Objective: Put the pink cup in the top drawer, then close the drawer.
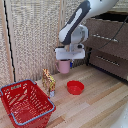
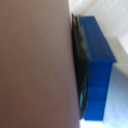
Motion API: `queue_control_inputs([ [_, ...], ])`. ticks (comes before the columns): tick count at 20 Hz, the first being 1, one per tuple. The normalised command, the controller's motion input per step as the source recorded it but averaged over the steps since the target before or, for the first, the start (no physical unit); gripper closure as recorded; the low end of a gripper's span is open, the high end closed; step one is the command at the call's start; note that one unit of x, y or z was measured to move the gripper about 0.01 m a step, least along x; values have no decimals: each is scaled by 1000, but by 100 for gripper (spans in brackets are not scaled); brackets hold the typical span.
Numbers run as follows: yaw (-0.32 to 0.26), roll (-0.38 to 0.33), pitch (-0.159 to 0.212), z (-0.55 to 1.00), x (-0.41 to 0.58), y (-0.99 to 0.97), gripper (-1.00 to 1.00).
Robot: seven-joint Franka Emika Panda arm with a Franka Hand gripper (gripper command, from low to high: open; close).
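The exterior view is evenly and softly lit, bright without hard glare, yet coarse and low in detail throughout. The large dark brown wooden dresser (image 1: 107, 42) behind the gripper (image 1: 68, 59) stays dim, and a dark shadow lies under it on the pale wooden floor (image 1: 95, 102). The flat red bowl (image 1: 75, 87) below the gripper casts only a faint shadow. The wrist view is heavily blurred: the pale pink mug (image 2: 32, 65) fills it, out of focus, against a blue fingertip pad (image 2: 97, 70), with a washed-out bright background.
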Motion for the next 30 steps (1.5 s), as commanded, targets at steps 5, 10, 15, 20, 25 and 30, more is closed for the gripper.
queue_control_inputs([
  [5,-44,-32,5,830,11,0,100],
  [10,-57,-62,4,931,-2,0,100],
  [15,-34,-56,0,966,-8,0,100],
  [20,-21,-50,1,974,7,-42,100],
  [25,-6,-85,21,957,85,-201,100],
  [30,-58,-107,51,881,206,-301,100],
])
